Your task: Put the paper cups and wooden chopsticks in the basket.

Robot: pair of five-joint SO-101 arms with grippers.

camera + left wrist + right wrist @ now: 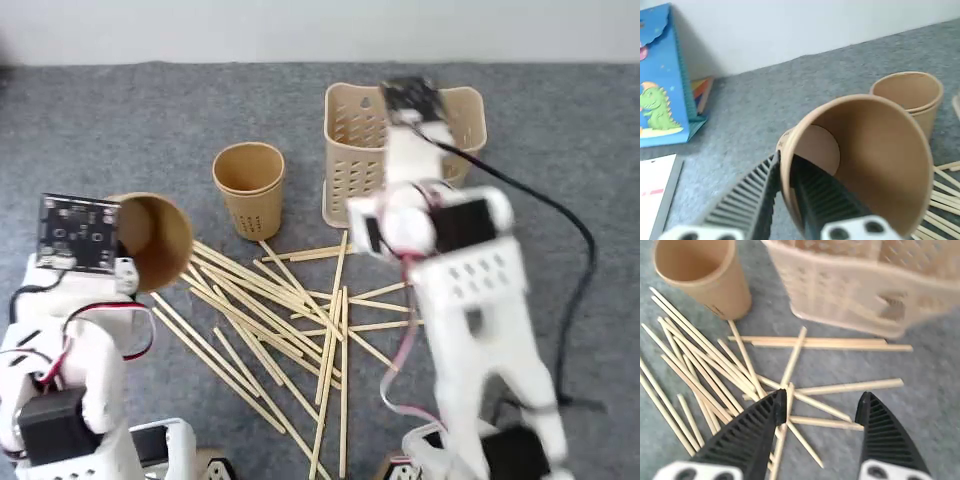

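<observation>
Pinching the rim of one paper cup (865, 150) with my left pincer (786, 167), one finger inside and one outside; the cup is tipped on its side at the left of the grey counter (110, 120). My right pincer (822, 402) is spread wide with nothing between its fingers, hanging over the scattered wooden chopsticks (262, 303) on the near side of the basket (350, 150). The stacked cups (248, 185) stand upright just left of the basket, between it and my held cup, with the chopsticks fanned out near of them.
</observation>
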